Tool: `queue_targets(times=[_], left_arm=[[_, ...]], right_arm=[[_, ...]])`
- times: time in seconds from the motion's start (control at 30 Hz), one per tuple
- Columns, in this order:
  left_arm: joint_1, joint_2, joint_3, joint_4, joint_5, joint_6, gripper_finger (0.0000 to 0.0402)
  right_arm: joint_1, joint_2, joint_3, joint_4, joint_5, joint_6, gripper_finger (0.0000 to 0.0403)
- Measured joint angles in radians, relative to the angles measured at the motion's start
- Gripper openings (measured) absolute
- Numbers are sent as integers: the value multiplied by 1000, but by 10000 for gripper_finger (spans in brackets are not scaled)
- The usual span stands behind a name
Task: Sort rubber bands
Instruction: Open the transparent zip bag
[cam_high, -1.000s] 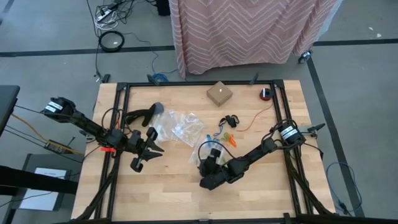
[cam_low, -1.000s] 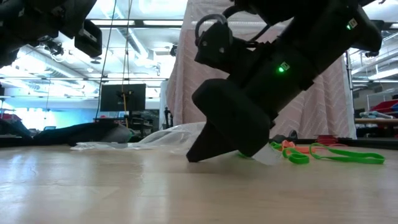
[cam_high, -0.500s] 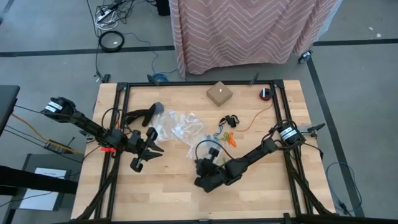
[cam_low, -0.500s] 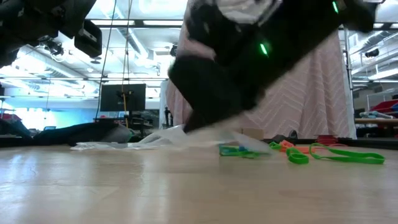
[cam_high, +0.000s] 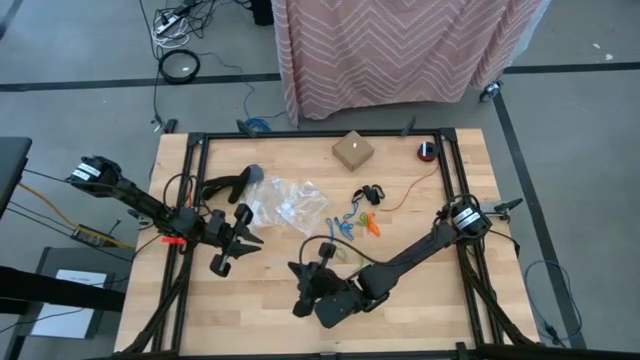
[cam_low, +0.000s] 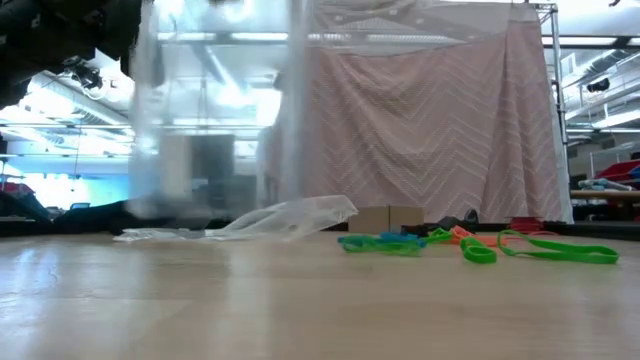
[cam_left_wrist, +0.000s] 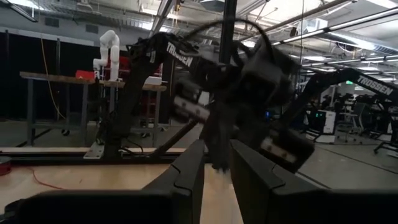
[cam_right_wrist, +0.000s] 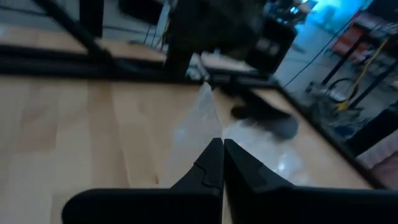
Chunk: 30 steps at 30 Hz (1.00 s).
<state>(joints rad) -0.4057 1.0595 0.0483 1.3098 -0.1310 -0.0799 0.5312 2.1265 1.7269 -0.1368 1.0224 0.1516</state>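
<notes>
**A:** What's nearest the front edge of the pale wooden table (cam_high: 430, 305)?

**B:** The right gripper (cam_right_wrist: 219, 144). Its arm reaches from the right side across to the front middle of the table. The two dark fingers are pressed tight together, and a thin clear plastic zip bag (cam_low: 215, 120) runs out from between their tips. At table level the bag hangs as a blurred see-through sheet, clear of the wood.

**A:** So it is pinching the bag, not a band?

**B:** Yes, I see no band in those fingers.

**A:** And the other arm?

**B:** The left gripper (cam_left_wrist: 216, 148) sits a little farther back on the left side of the table and points toward the right arm. There is a narrow gap between its fingers with nothing in it.

**A:** Where are the small thin coloured rubber bands (cam_high: 347, 226)?

**B:** They lie loose on the wood around the table's middle, behind the right gripper and well apart from both grippers. A blue and green tangle (cam_low: 380, 243) is nearest, with orange loops (cam_low: 462, 233) just beside it. A long flat green loop (cam_low: 560, 251) lies off toward the right arm's side, and a few black loops (cam_high: 371, 193) sit slightly farther back.

**A:** What's next to them?

**B:** A crumpled heap of clear plastic bags (cam_high: 285, 205) lies flat, just to the left of the bands.

**A:** And beyond that?

**B:** A small tan cardboard box (cam_high: 352, 150) sits near the far edge. Behind the table hangs a pink cloth with a zigzag pattern (cam_high: 400, 50).
</notes>
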Motion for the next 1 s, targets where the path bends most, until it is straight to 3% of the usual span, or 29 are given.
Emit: queue_targets(times=[0.23,0.53,0.73,0.8,0.9,1.0], left_arm=[[0,0,0,-6,17,-2,83],[0,2,-41,-77,-74,-26,83],[0,10,-41,-129,-82,-29,83],[0,13,-41,-157,-92,-30,83],[0,15,-41,-204,-110,-45,83],[0,15,-41,-223,-112,-62,83]], right_arm=[[-19,0,40,-31,117,-8,0],[-32,0,40,-29,128,-9,0],[-32,-1,40,-19,133,-24,0],[-32,-1,40,-28,92,-30,0],[-41,-2,40,-58,-81,-26,8],[-63,-2,41,-139,-269,86,36]])
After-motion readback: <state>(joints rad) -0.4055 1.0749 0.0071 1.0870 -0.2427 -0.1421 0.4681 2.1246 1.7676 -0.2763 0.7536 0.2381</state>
